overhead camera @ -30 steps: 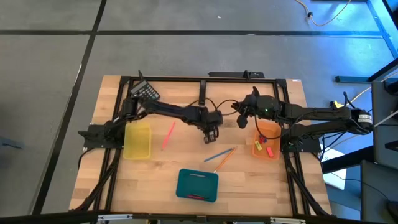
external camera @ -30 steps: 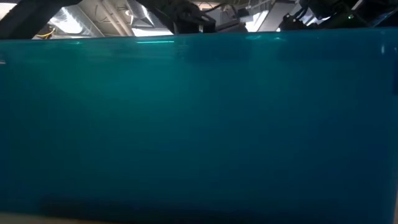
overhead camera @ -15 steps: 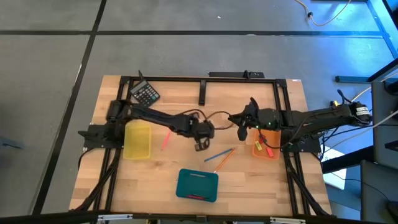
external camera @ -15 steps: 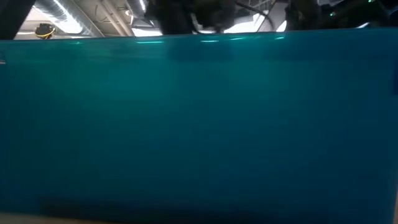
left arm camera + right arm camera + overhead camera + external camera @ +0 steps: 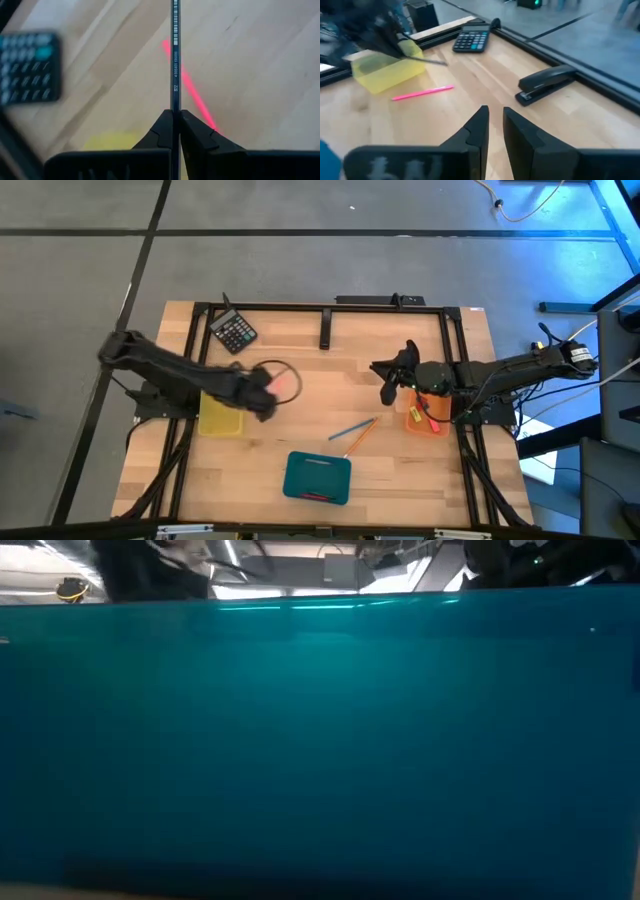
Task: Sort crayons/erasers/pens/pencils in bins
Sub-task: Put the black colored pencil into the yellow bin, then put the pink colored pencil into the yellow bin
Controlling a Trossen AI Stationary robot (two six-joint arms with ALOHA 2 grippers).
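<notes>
- Desk (image 5: 300,330): pale wood in a black frame, set on grey floor.
- Left gripper (image 5: 262,402): fingers clamped on a dark pencil (image 5: 175,50), beside the yellow bin (image 5: 220,418) near the left edge.
- Pink pen (image 5: 422,92): lying flat by that bin.
- Right gripper (image 5: 388,392): fingers slightly parted, nothing held, beside the orange bin (image 5: 428,418).
- Teal bin (image 5: 317,477): at the near edge.

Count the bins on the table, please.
3: yellow bin at the left, partly under the left arm; orange bin at the right beneath the right arm; teal bin at the front centre. None seems hidden.
</notes>
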